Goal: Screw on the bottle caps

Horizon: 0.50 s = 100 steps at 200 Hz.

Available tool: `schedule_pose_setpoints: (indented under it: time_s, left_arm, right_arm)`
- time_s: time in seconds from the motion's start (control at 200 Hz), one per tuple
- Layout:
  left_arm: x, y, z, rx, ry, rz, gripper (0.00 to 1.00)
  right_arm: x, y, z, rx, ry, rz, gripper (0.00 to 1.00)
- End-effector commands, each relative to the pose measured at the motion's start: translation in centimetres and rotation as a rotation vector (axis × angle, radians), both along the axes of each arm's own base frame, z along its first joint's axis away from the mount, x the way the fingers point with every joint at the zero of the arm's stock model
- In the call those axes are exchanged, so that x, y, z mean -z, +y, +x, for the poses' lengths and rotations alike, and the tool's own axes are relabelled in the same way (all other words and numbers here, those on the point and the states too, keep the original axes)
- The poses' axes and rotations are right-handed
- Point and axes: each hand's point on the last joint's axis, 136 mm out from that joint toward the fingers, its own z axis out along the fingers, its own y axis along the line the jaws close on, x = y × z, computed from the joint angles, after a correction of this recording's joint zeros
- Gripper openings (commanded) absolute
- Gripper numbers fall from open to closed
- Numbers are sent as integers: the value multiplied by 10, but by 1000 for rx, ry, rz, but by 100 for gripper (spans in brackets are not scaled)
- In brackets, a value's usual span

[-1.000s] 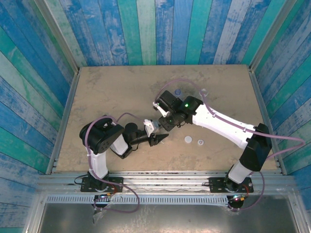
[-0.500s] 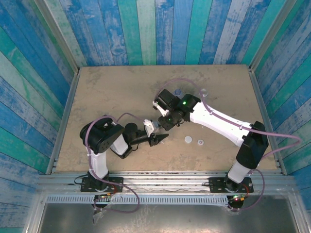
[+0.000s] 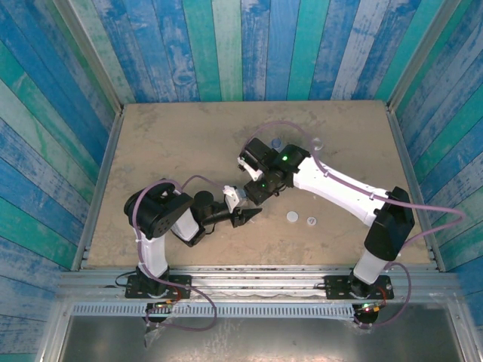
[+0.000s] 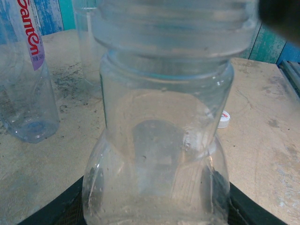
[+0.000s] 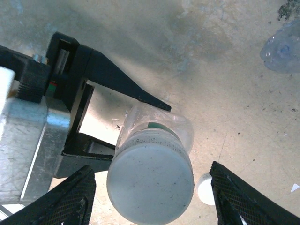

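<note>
- Top view: the left gripper point(image 3: 247, 211) reaches right along the table point(image 3: 166, 143), and the right gripper point(image 3: 253, 191) hangs just above it. The bottle between them is too hidden here to make out.
- Two loose caps point(image 3: 292, 217) lie flat and side by side, right of the grippers. Two more bottles point(image 3: 276, 142) stand just beyond the right arm, close to the grippers.
- Left wrist view: the held bottle point(image 4: 159, 154) stands upright very close to the camera, long axis vertical and neck up. The cap point(image 4: 173, 28) sits on top. The dark fingers point(image 4: 51, 211) press against both sides of the bottle's base, so the left gripper is clamped on it.
- The held bottle's clear wall shows no readable print.
- Behind it on the left stands an upright lettered bottle point(image 4: 28, 79). Its pink-purple letters run up the side and read "anTen" after a cut-off first letter. The small print beside them is too fine to read.
- A plain bottle point(image 4: 86, 47) stands just beside the lettered one.
- Right wrist view: the camera looks straight down the held bottle's axis onto the cap's round top.
- The right gripper's mesh-padded fingers point(image 5: 70, 197) stand apart on either side of the cap, with a gap on each side.
- A thin green band shows below the cap.
</note>
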Motion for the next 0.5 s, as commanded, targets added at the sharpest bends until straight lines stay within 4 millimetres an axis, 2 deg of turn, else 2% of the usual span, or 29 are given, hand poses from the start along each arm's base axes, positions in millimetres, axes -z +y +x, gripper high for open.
schedule_pose_setpoints:
  time_s: [0.0,0.175,0.23,0.326,0.401,0.496]
  left_arm:
    - [25,4,-6,6,78,48,55]
    - [26,4,-6,6,80,50,55]
    - [26,3,-6,8,78,48,55]
    - [25,4,-6,8,77,49,55]
    - [26,4,-6,6,78,49,55]
    - [26,4,-6,7,78,49,55]
  right_arm:
    - [-23,-1,1,2,-38,45,71]
    - [-39,-4,6,35,-77,100,70]
    - [-38,-7,9,59,-73,104,66]
    - [-31,-12,13,80,-57,94,51]
    - [-26,-12,13,76,-47,87,43]
    - [-19,-11,11,66,-24,78,41]
